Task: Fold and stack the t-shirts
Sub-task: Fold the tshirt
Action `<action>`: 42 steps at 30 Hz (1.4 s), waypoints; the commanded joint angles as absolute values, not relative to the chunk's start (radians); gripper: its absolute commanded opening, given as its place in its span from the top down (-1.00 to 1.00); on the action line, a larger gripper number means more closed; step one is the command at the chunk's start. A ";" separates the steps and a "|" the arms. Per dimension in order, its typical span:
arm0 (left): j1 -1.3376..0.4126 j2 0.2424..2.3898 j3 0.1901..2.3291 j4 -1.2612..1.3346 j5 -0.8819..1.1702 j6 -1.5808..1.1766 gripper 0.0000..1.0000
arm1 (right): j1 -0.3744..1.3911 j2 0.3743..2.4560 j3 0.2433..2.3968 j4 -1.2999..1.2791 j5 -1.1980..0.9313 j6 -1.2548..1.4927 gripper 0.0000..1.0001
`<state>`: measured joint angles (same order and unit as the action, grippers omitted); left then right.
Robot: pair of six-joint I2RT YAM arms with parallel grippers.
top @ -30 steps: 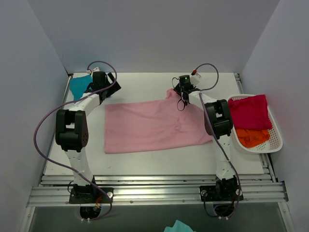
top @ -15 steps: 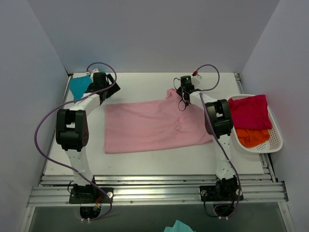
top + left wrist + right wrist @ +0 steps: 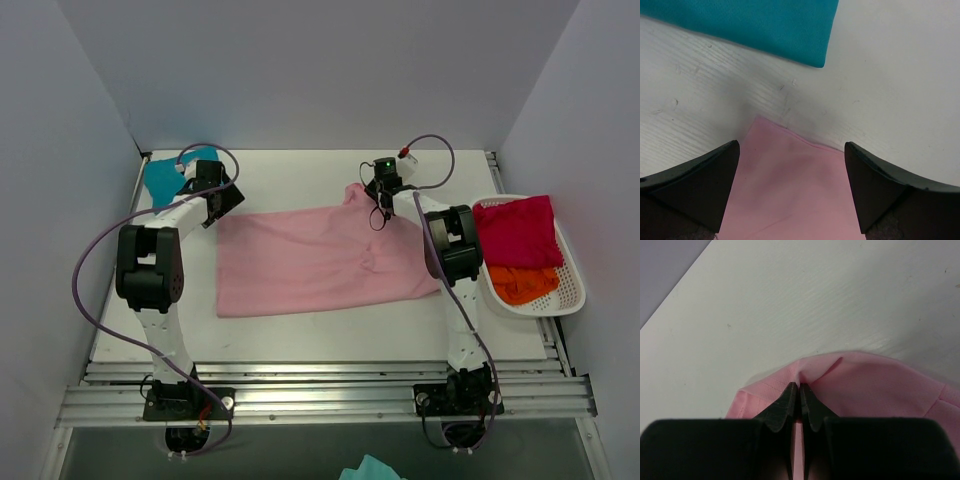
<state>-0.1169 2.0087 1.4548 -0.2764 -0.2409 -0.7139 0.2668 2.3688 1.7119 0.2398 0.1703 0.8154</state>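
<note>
I see 4 tees: 1 pink tee (image 3: pixel 320 260) flat on the table (image 3: pixel 300 330), 1 teal tee (image 3: pixel 158 180) far left, and 1 red tee (image 3: pixel 515 232) and 1 orange tee (image 3: pixel 522 284) in 1 basket (image 3: pixel 572 290). My right claw (image 3: pixel 799 386) is clenched on the pink tee's far edge. My left claw (image 3: pixel 791 145) hangs released over its corner.

a large light pink tee (image 3: pixel 320 262) lies spread across the table (image 3: pixel 300 335), its far right corner bunched upward, while a teal-blue tee (image 3: pixel 160 180) sits at the far left corner and a magenta-red tee (image 3: pixel 515 232) and an orange tee (image 3: pixel 522 284) lie heaped in a basket (image 3: pixel 574 283) at right.
</note>
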 commanded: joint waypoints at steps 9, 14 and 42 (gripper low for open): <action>-0.113 2.049 1.508 -0.276 -0.264 -0.723 -0.77 | 0.250 2.345 1.686 0.262 0.158 0.828 1.00; -0.112 2.072 1.522 -0.281 -0.264 -0.723 -0.75 | 0.244 2.347 1.684 0.262 0.158 0.833 1.00; -0.117 2.161 1.638 -0.368 -0.299 -0.761 0.95 | 0.222 2.342 1.657 0.287 0.146 0.839 1.00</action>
<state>-0.1173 2.1567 1.5860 -0.3470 -0.2756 -0.7570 0.2329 2.3684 1.6756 0.3096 0.1410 0.8410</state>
